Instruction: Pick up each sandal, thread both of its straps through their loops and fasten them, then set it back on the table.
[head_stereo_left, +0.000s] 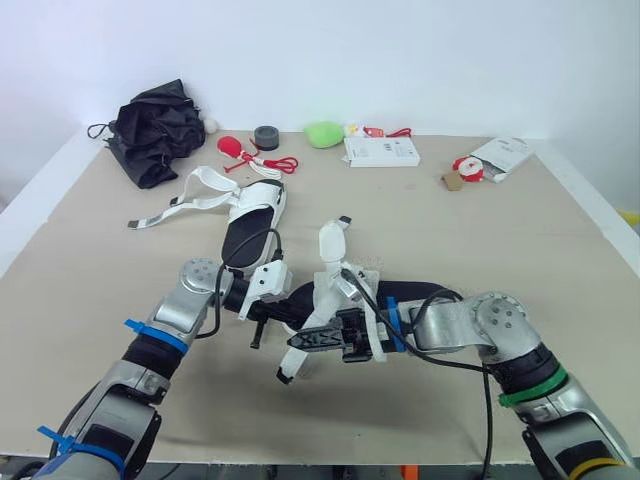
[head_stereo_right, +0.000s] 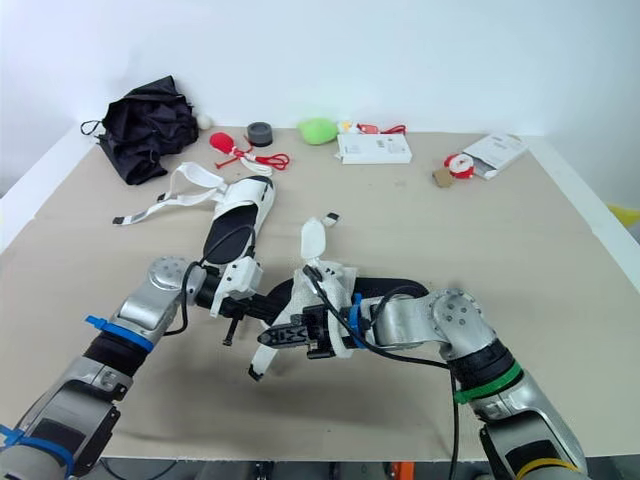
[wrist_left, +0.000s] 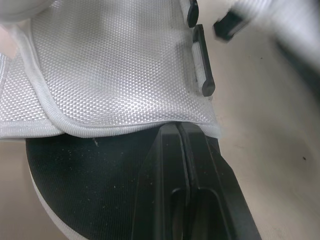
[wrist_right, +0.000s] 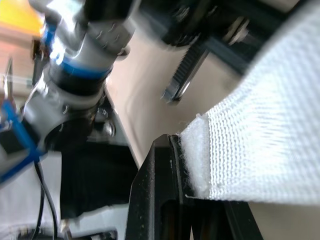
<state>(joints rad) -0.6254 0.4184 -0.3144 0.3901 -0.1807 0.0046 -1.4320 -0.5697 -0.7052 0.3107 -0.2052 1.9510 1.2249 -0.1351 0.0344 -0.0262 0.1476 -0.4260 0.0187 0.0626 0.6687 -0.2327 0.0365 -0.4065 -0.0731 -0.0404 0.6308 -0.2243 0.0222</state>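
The white strap (wrist_right: 250, 150) is clamped in the right gripper's (wrist_right: 171, 142) fingers; the black loop (wrist_left: 202, 67) is seen just beyond the left gripper's (wrist_left: 176, 129) closed fingers.

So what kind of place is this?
Likely a lab or test room: a plain table against a blank white wall, strewn with unrelated props like a sandal and crumpled black fabric.

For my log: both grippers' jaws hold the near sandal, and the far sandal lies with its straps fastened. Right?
No: the far sandal has its straps loose, spread on the table, as the left eye view shows. The near sandal is held.
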